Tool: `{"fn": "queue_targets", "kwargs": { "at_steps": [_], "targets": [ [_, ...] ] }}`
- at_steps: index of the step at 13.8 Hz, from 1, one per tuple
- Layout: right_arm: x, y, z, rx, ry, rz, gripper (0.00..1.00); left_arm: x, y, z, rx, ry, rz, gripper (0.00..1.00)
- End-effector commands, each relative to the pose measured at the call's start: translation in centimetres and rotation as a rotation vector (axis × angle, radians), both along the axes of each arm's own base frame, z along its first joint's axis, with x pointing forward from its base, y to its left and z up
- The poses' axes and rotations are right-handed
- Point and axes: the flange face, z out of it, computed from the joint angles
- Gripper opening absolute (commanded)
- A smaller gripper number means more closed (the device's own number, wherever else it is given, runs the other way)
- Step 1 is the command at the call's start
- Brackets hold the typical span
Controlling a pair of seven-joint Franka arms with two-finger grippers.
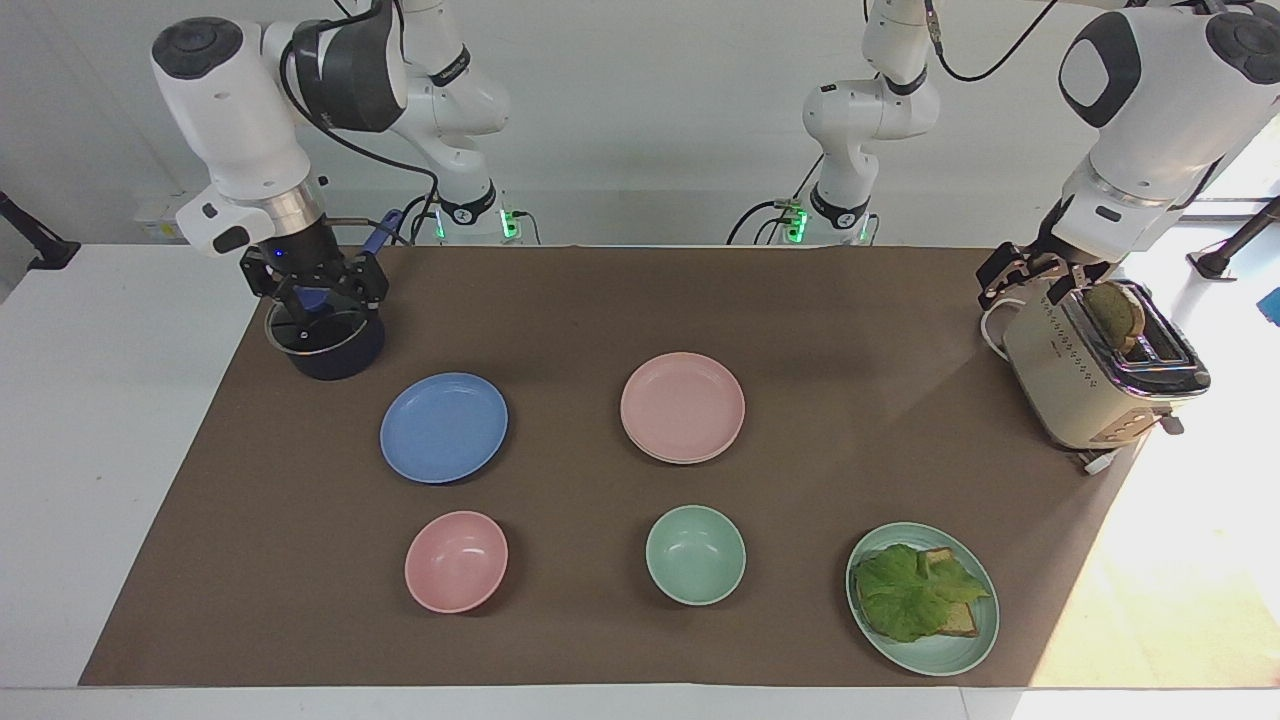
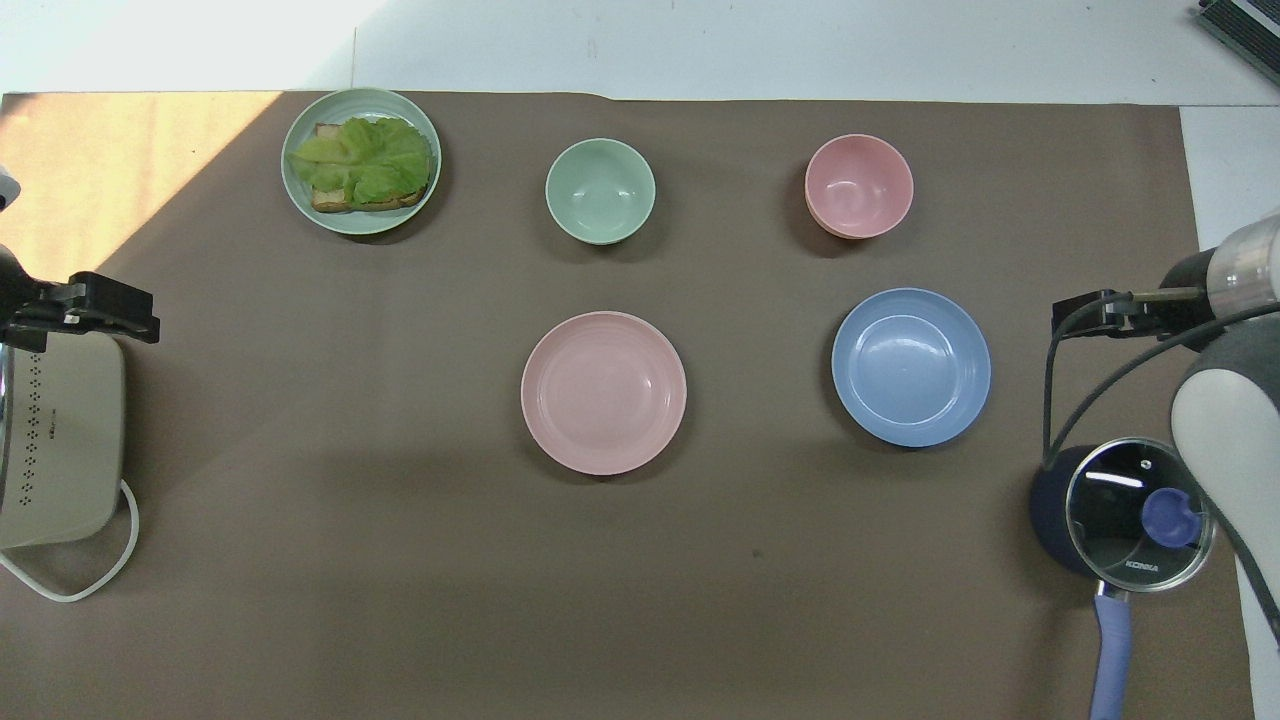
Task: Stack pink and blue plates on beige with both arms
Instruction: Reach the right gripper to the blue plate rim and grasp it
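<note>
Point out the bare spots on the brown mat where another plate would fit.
Widest bare stretch: the mat's strip nearest the robots, between the pot and the toaster. Another patch lies between the pink plate and the toaster. Crowded: the row of the pink bowl, green bowl and sandwich plate, and the gap between the blue plate and pot.

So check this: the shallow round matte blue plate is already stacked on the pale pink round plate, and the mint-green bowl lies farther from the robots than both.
Not stacked. The blue plate lies alone on the brown mat, beside the pink plate, toward the right arm's end; the facing view shows it. The mint-green bowl does lie farther from the robots.
</note>
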Motion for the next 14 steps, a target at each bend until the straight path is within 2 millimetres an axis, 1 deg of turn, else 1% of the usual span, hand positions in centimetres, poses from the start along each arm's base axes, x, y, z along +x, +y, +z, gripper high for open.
{"fn": "queue_targets", "kwargs": {
  "at_steps": [1, 3, 4, 6, 8, 9, 12, 13, 14],
  "targets": [
    [0.8, -1.8, -5.4, 0.003, -0.002, 0.022, 1.00, -0.6, 0.1, 0.1, 0.027, 0.005, 0.018, 1.00],
    [1.6, -3.1, -9.3, 0.005, -0.008, 0.015, 1.00, -0.6, 0.1, 0.0, 0.027, 0.006, 0.021, 1.00],
    [1.5, -3.5, -10.5, 0.004, -0.020, 0.012, 1.00, -0.6, 0.1, 0.1, 0.027, 0.005, 0.022, 1.00],
    [1.3, -4.0, -14.2, 0.009, -0.010, 0.023, 1.00, -0.7, 0.2, 0.0, 0.027, 0.014, 0.024, 1.00],
    [0.7, -3.7, -16.6, 0.018, -0.016, 0.024, 1.00, -0.8, 0.0, 0.0, 0.028, 0.018, 0.021, 1.00],
    [0.5, -3.4, -17.8, 0.060, -0.013, 0.010, 1.00, -0.8, -0.2, 0.0, 0.028, 0.018, 0.018, 1.00],
    [0.7, -3.9, -21.8, 0.172, -0.027, 0.047, 1.00, -0.7, 0.0, 0.0, 0.026, 0.012, 0.021, 1.00],
    [0.7, -4.7, -22.8, 0.193, -0.032, 0.033, 0.98, -0.7, -0.1, 0.0, 0.026, 0.012, 0.021, 1.00],
    [0.8, -4.7, -23.2, 0.198, -0.037, 0.038, 0.92, -0.7, -0.1, 0.0, 0.026, 0.011, 0.028, 1.00]
  ]
}}
